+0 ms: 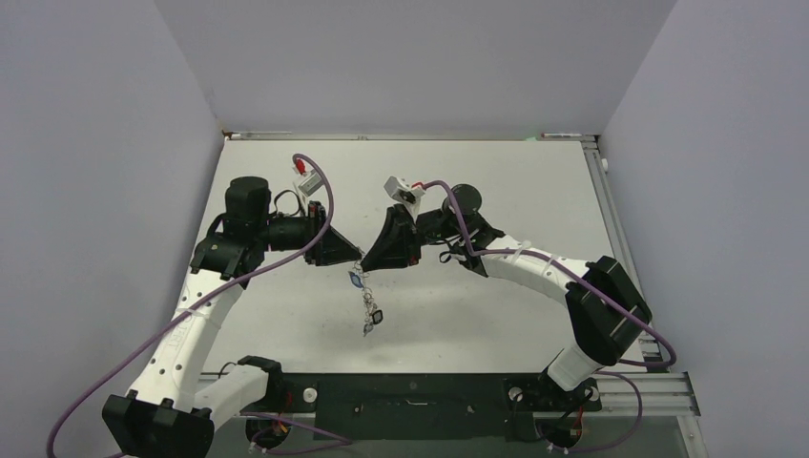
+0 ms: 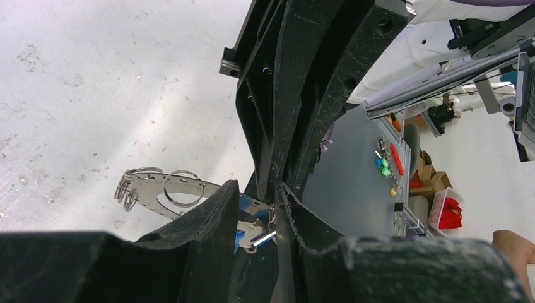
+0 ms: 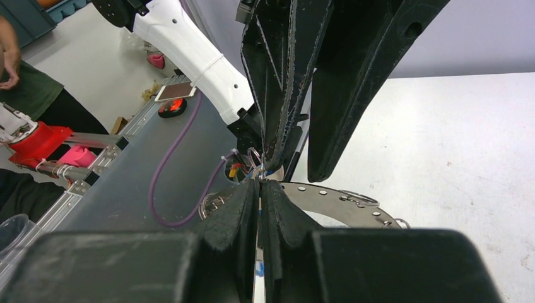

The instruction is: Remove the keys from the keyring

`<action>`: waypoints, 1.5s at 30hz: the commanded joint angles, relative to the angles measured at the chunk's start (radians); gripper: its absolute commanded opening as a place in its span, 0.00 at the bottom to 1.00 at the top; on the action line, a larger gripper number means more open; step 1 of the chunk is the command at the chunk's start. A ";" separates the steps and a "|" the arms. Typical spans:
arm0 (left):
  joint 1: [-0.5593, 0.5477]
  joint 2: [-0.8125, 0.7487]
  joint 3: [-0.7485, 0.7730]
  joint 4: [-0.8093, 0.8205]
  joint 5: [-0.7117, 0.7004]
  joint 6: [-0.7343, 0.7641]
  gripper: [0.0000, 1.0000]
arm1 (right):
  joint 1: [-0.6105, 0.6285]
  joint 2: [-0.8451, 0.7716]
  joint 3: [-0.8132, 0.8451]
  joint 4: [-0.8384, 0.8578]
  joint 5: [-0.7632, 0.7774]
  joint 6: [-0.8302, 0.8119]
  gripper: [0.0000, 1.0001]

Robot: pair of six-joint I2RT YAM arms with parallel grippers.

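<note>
so the white table is the biggest thing here, and both arms meet at the keyring around the middle of it; left arm comes at the keyring from the left, right arm from the right; right gripper is pinched tight on the keyring's rim, with the flat grey plate sticking out beside it; left gripper has its 2 fingers a bit apart right at the keyring's edge, with a blue key and a silvery key in the gap, and honestly I can't tell if it's gripping either; the rest of the keys trail from the keyring toward the arm bases; my worry: those pads are huge next to the keys, so a pull could grab 2 at once or slip off, and a sideways yank might twist the keyring out of that thin pinch
</note>
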 commanded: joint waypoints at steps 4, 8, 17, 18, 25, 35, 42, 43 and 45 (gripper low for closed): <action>0.020 -0.009 0.030 0.001 0.063 0.019 0.26 | 0.004 -0.015 0.035 0.035 -0.005 -0.040 0.05; 0.025 -0.009 0.054 -0.039 0.089 0.044 0.31 | 0.000 -0.023 0.036 -0.009 -0.004 -0.073 0.05; -0.002 -0.013 0.021 -0.099 0.075 0.094 0.32 | 0.006 -0.013 0.050 -0.008 -0.005 -0.069 0.05; -0.006 -0.011 0.021 -0.096 0.069 0.095 0.32 | 0.007 -0.012 0.050 -0.008 -0.006 -0.068 0.05; -0.021 -0.002 0.037 -0.056 0.071 0.051 0.23 | 0.008 -0.011 0.048 -0.011 -0.006 -0.071 0.05; -0.039 -0.018 -0.013 0.030 0.039 -0.072 0.00 | 0.008 -0.002 0.092 -0.128 0.002 -0.152 0.05; -0.016 -0.040 -0.099 0.192 -0.087 -0.377 0.00 | 0.011 0.008 0.321 -0.841 0.242 -0.705 0.47; -0.012 -0.038 -0.100 0.193 -0.129 -0.420 0.00 | 0.006 0.004 0.325 -0.845 0.261 -0.702 0.53; -0.001 -0.024 -0.073 0.151 -0.198 -0.459 0.00 | -0.004 -0.005 0.329 -0.845 0.308 -0.692 0.62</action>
